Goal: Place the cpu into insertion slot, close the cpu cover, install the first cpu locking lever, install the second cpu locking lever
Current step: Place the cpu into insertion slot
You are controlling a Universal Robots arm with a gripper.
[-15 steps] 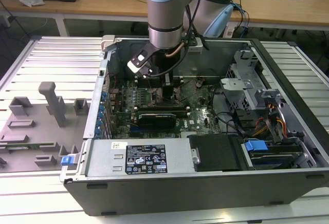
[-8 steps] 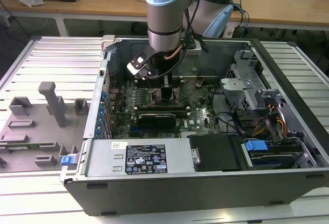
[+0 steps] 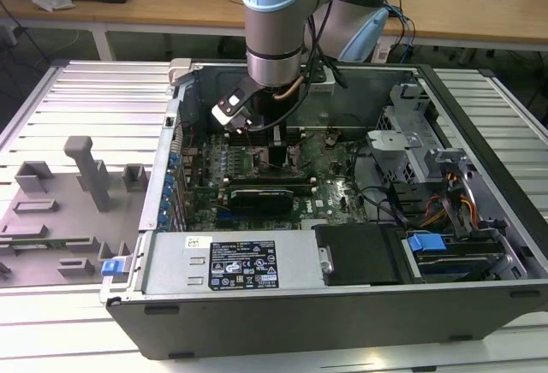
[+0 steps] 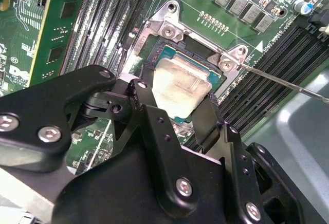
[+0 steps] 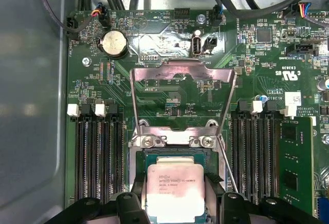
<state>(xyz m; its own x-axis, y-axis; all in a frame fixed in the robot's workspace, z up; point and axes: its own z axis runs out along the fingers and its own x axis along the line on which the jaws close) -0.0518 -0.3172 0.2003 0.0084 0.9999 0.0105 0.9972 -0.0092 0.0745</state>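
Second wrist view: fingers [image 4: 205, 124] against cpu [image 4: 180, 88]

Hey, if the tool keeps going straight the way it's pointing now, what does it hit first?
Probably the open socket on the motherboard: the tool points down at it, shut on the cpu, so the cpu's underside would touch first. The gap left is unclear.

The arm [image 3: 274, 14] has pale blue joint caps over brushed silver cylinders. Dark and copper-coloured cables [image 3: 294, 91] loop beside its wrist, where a small white-and-black block [image 3: 233, 109] is fixed. In the second wrist view the pincer [image 4: 177, 100] is matte black, built of angular linked plates. Silver socket-head screws [image 4: 50, 134] stud the plates, and small holes run along its fingers [image 4: 154, 121].
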